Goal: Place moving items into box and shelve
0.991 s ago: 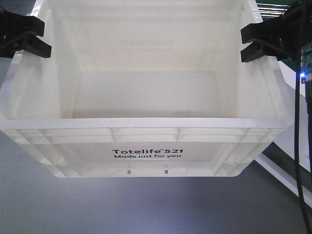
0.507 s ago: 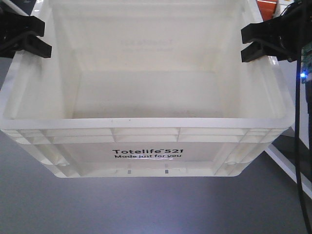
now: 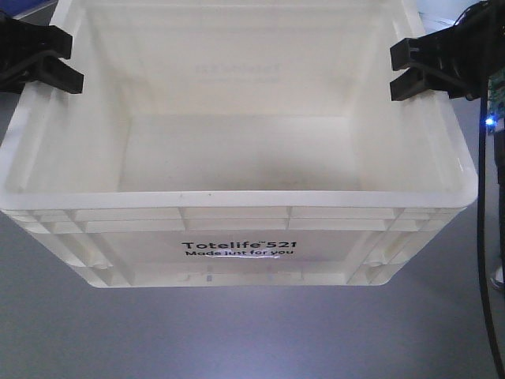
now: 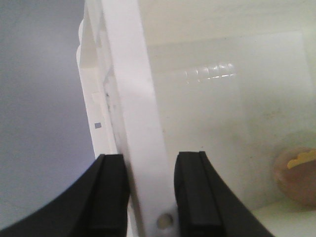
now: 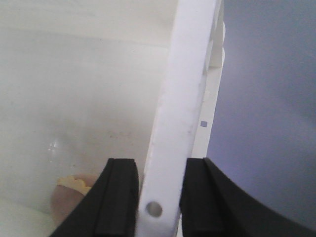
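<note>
The white box (image 3: 237, 201) with black "Totelife 521" print fills the front view, held above a grey floor. My left gripper (image 3: 67, 61) is shut on its left rim, with one finger inside and one outside; the left wrist view shows my left gripper (image 4: 150, 192) clamping the rim (image 4: 133, 98). My right gripper (image 3: 398, 71) is shut on the right rim, and the right wrist view shows my right gripper (image 5: 159, 195) on the rim (image 5: 187, 89). A brownish round item with a yellow part (image 4: 296, 173) shows dimly low in the box, also in the right wrist view (image 5: 69, 197).
Grey floor (image 3: 237, 332) lies under and around the box. A black cable (image 3: 483, 260) hangs down at the right edge, beside a small blue light (image 3: 490, 122).
The box and both grippers keep their places in the front view. The white frame and the orange thing at the right have slid out of view, leaving plain grey floor.
</note>
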### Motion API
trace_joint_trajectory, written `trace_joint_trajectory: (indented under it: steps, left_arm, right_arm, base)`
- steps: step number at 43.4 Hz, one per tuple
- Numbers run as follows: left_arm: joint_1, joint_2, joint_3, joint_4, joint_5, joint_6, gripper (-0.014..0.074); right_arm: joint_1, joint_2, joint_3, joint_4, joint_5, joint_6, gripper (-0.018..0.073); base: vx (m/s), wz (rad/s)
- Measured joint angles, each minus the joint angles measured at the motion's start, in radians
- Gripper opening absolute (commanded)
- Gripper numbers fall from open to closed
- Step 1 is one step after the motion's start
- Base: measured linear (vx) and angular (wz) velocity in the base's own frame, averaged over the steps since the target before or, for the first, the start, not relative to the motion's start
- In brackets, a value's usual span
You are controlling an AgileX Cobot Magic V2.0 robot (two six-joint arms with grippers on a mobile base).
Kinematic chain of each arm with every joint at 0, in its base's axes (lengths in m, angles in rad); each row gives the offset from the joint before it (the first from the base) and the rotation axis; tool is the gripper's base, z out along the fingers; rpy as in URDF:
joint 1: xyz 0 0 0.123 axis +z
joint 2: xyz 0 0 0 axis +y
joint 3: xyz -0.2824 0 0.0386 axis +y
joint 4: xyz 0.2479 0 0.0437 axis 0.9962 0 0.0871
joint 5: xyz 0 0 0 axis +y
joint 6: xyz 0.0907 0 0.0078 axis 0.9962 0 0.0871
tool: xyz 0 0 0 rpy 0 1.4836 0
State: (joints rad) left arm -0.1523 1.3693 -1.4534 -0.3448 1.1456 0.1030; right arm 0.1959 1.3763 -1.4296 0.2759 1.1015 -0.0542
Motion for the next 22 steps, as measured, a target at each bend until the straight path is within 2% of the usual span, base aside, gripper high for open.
trace_joint_trajectory:
  steps: [22]
  left_arm:
    - [0.0,0.0,0.0,0.0,0.005,0.0,-0.0003]
  right_arm:
    - [0.0,0.0,0.0,0.001,0.005,0.0,0.0]
  base:
    - [0.11,0.69]
